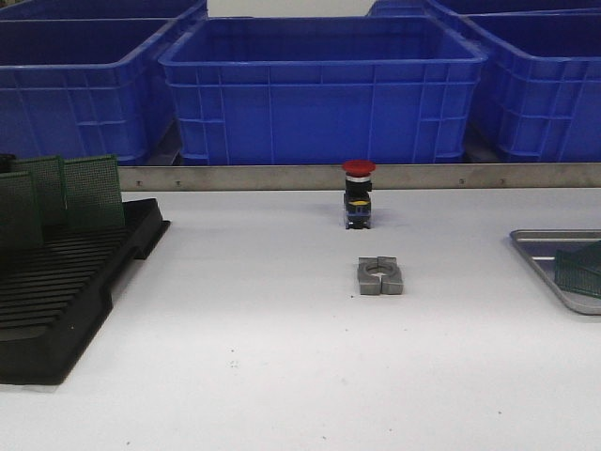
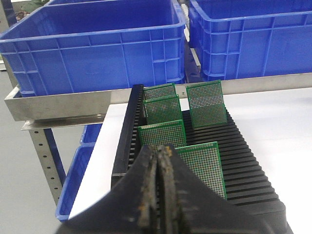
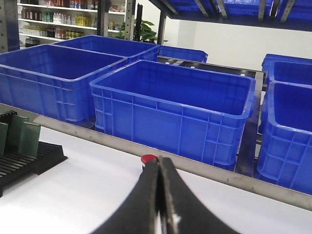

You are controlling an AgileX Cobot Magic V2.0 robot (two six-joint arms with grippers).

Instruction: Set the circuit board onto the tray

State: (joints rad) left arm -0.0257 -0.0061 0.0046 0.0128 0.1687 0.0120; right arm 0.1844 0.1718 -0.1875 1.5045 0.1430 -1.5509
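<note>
Both hands, left hand [image 2: 159, 195] and right hand [image 3: 160, 195], are closed and empty; tightly slotted circuit boards [image 2: 163, 109] in the rack [image 2: 243, 161] risk a snagged neighbour.

Left gripper [image 2: 159, 151]: black fingers [image 2: 146, 195] pressed together along their length, no gap at the tips, nothing between them; seen in left wrist view only. Right gripper [image 3: 159, 163]: black fingers [image 3: 173, 204] likewise closed tip to tip, empty. Neither arm appears in the front view.

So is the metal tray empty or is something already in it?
Not empty: the tray already holds a green circuit board, at the front view's right edge.
</note>
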